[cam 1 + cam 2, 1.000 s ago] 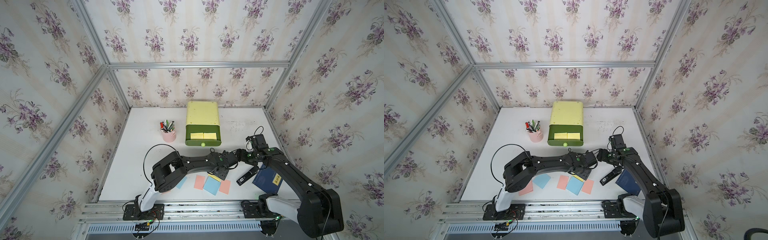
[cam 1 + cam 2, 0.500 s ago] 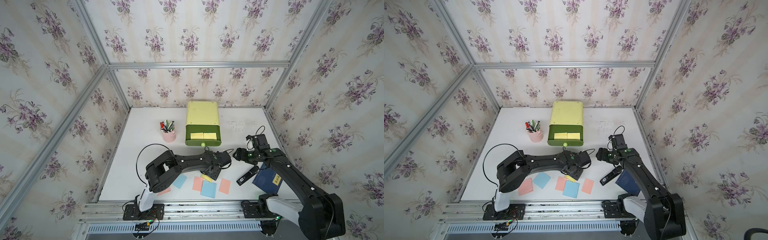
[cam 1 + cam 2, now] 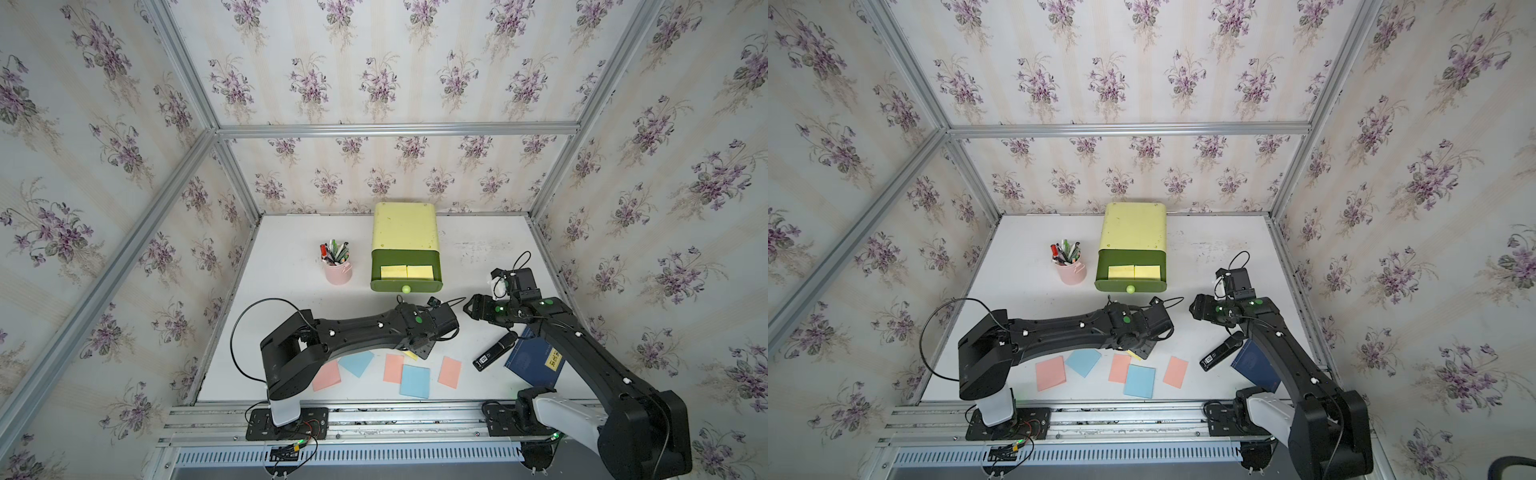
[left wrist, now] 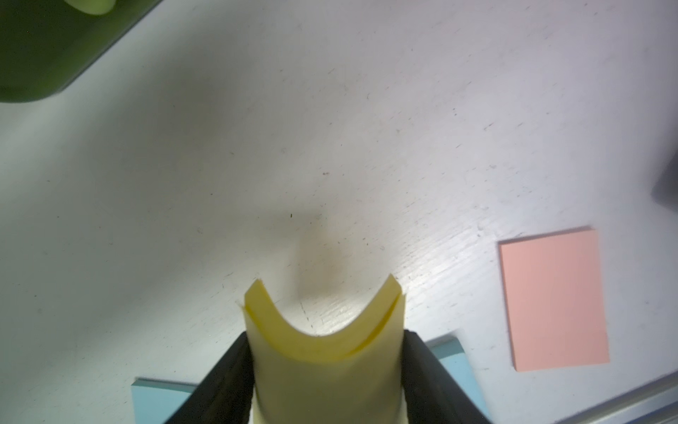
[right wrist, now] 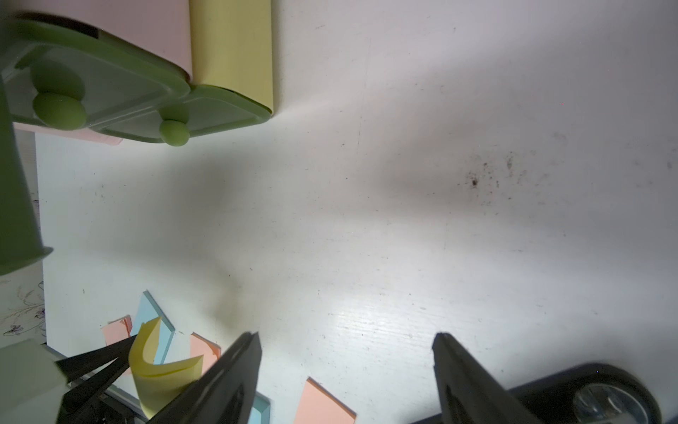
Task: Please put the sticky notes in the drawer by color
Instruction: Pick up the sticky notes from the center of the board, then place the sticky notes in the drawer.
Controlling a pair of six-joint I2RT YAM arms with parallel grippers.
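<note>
**Left gripper pinching a yellow note, right gripper open and empty**

Left gripper (image 4: pixel 328 334) is closed on a yellow sticky note (image 4: pixel 323 378). The paper is squeezed between the two jaws and bows into a U, with its free edge curled up off the worktop (image 4: pixel 330 147). In a top view only a corner of yellow shows under the gripper, just behind the row of loose notes.

Right gripper (image 5: pixel 348 345) hangs close to the left wrist. Its jaws are well apart with nothing between them, and bare worktop lies below.

Drawer unit (image 3: pixel 405 232) stands at back centre, with a pale yellow-green shell. One dark green drawer (image 3: pixel 432 286) is pulled out toward the arms. Two yellow notes (image 3: pixel 394 272) (image 3: pixel 419 272) lie flat inside, side by side and touching.

Five notes lie loose along the front edge: three pink notes (image 3: pixel 326 375) (image 3: pixel 393 368) (image 3: pixel 449 372) and two blue notes (image 3: pixel 356 363) (image 3: pixel 414 381). Left to right they run pink, blue, pink, blue, pink. The middle pink note and the second blue note meet at their edges, and the last pink note lies apart.

Pink pen cup (image 3: pixel 337 272) stands just left of the drawer unit. Dark blue book (image 3: pixel 536 361) lies at front right, partly under the right arm. A black stick-shaped device (image 3: pixel 494 352) lies just beside it
</note>
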